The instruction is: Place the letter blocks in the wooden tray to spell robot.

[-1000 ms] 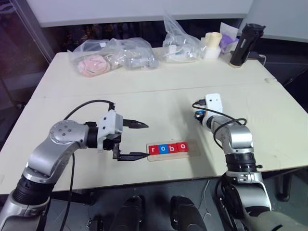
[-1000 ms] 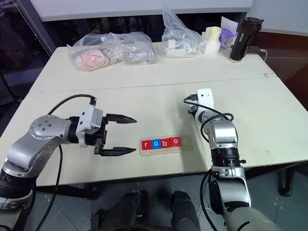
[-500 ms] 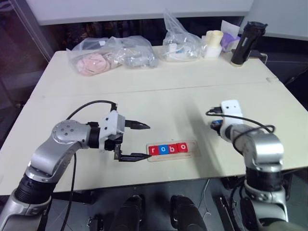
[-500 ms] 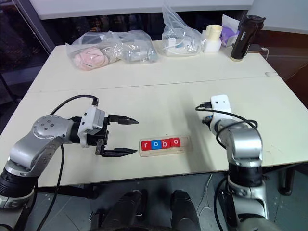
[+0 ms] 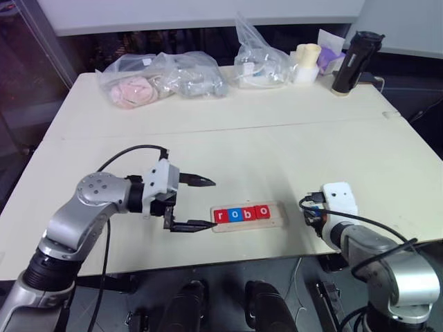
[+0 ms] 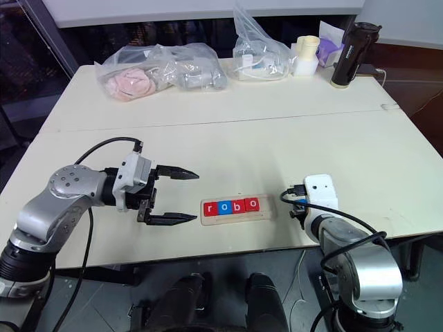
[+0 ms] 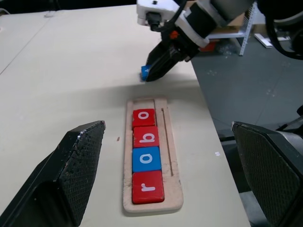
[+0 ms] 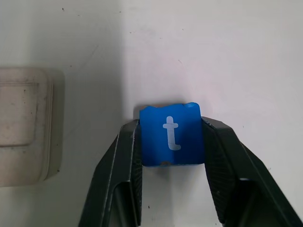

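The right pincer (image 8: 171,163) is pinching the blue t block (image 8: 171,134) just off the free end of the wooden tray (image 7: 174,156); the left pincer (image 5: 201,204) is gaping empty. For "robot", seating it squarely beside the last o (image 7: 144,117) matters.

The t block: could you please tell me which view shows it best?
The right wrist view: the blue t block sits between the right tool's fingers, letter readable. The left wrist view shows it small, at that tool's tip beyond the tray. In the eye views I can make out only a small patch of it.
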